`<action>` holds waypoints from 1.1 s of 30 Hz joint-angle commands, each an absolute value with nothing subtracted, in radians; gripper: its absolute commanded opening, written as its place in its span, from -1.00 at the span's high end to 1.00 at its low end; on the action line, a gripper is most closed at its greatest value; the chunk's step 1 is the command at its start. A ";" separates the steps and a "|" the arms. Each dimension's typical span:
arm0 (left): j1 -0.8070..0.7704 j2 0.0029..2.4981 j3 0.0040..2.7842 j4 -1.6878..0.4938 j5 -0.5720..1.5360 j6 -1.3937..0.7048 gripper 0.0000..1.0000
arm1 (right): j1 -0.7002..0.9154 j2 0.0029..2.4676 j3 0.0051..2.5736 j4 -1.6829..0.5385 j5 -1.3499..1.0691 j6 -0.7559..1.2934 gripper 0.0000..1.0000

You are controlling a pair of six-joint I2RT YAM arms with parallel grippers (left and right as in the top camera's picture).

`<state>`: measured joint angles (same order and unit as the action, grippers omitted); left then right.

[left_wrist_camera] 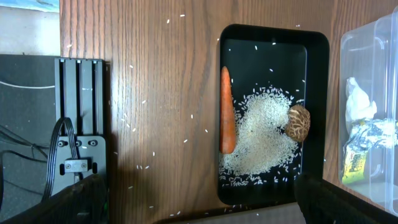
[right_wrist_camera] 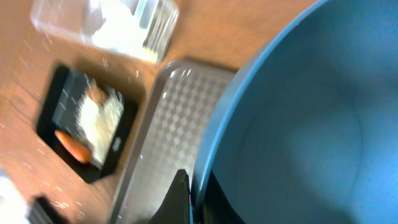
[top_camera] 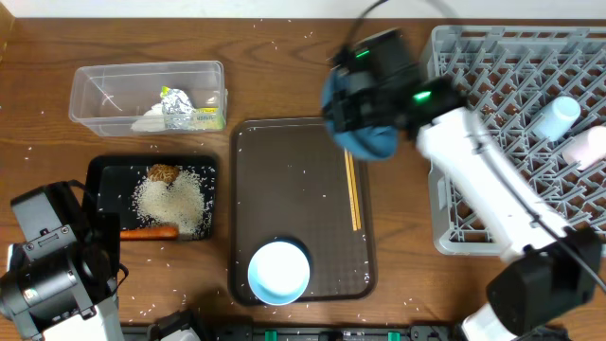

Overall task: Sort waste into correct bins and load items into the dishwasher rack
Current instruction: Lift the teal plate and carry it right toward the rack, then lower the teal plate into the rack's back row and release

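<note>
One item is in hand: the large dark-blue round dish (top_camera: pixel 371 142) hangs in the air just left of the dishwasher rack (top_camera: pixel 492 66), near its far-left corner; the right jaws are closed tight on its rim, and the right wrist view shows that edge running between them. The step in hand, as I judge it, is carrying the dish across into the rack; to do it well, raise the dish's lower edge clear of the rack's left wall before moving over; then bring the dish on edge so it slips between two rows of pegs rather than lying flat on top of them; choose a bare slot in the left half of the rack, well apart from the light-blue cup (top_camera: pixel 554 116) and the white cup (top_camera: pixel 585 147) at the rack's right side; lower slowly, since a rim pinch probably lets a wide dish swing; release only once the pegs carry it. Left jaws stand wide open and hold nothing, far left of the rack above the shallow black tray (left_wrist_camera: pixel 314 74); the wooden chopsticks (top_camera: pixel 352 194) and small white bowl (top_camera: pixel 279 272) lie left of the rack, not yet loaded.
</note>
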<state>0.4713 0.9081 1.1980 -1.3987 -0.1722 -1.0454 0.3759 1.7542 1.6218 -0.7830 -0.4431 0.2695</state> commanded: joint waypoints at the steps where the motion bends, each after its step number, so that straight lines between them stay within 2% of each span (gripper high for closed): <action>1: 0.477 0.907 1.196 -1.402 -0.192 -1.032 -0.95 | 0.204 1.687 1.623 -0.778 -0.710 0.223 0.98; 8: 0.477 0.907 1.196 -1.402 -0.192 -1.032 -0.96 | -0.136 1.656 1.623 -0.784 -1.128 0.175 0.97; 17: 0.477 0.907 1.196 -1.402 -0.192 -1.032 -0.96 | -0.408 1.610 1.623 -0.931 -1.164 0.033 0.98; 23: 0.477 0.907 1.196 -1.402 -0.192 -1.032 -0.96 | -0.434 1.647 1.621 -0.894 -1.198 -0.017 0.98; 28: 0.477 0.907 1.196 -1.402 -0.192 -1.032 -0.96 | -0.416 1.729 1.621 -0.731 -1.318 -0.002 0.98; 33: 0.477 0.907 1.196 -1.402 -0.192 -1.032 -0.96 | -0.411 1.846 1.621 -0.463 -1.342 0.217 0.98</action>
<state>0.4713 0.9077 1.1980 -1.3983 -0.1719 -1.0454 -0.4179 1.7908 1.6203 -0.5228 -1.2694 0.0933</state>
